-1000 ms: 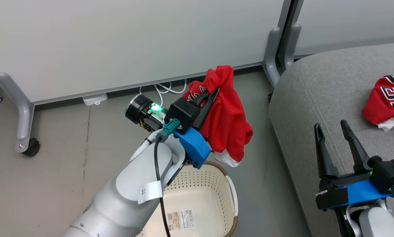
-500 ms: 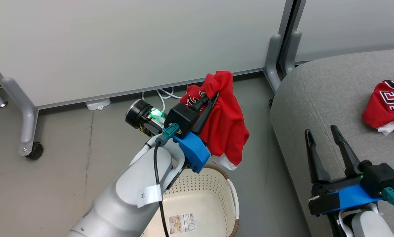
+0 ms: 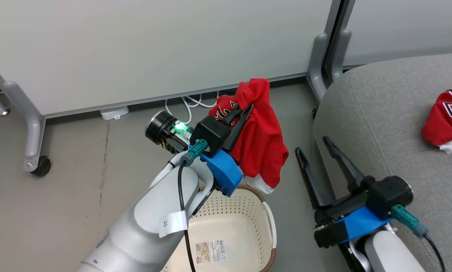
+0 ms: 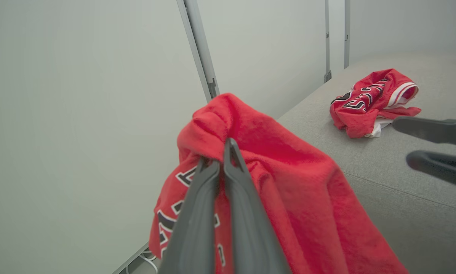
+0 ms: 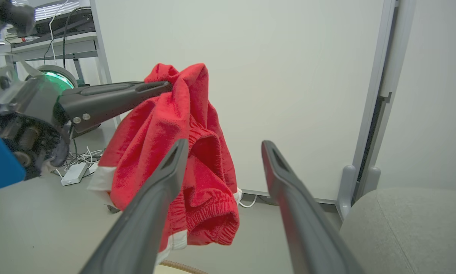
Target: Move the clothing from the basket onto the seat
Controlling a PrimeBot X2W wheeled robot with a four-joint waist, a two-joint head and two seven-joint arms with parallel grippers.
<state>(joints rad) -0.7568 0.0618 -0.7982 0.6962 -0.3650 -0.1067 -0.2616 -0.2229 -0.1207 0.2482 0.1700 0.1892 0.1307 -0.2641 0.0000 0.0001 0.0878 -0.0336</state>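
Hanging from the left gripper [image 3: 245, 108], whose fingers are pinched together on a bunched fold near its top, a red jersey [image 3: 261, 139] dangles above the floor [image 3: 97, 181] just past the far rim of the cream basket [image 3: 266, 223], short of the grey seat [image 3: 380, 113]. A second jersey [image 3: 443, 117] lies crumpled on that seat. The right gripper [image 3: 312, 145] hovers by the seat's edge, fingers spread apart, holding nothing.

You see the basket [image 3: 237, 206] below the left fingers [image 3: 239, 124] half hidden by the forearm [image 3: 154, 219], cut off; its label [image 3: 209, 252] is unreadable
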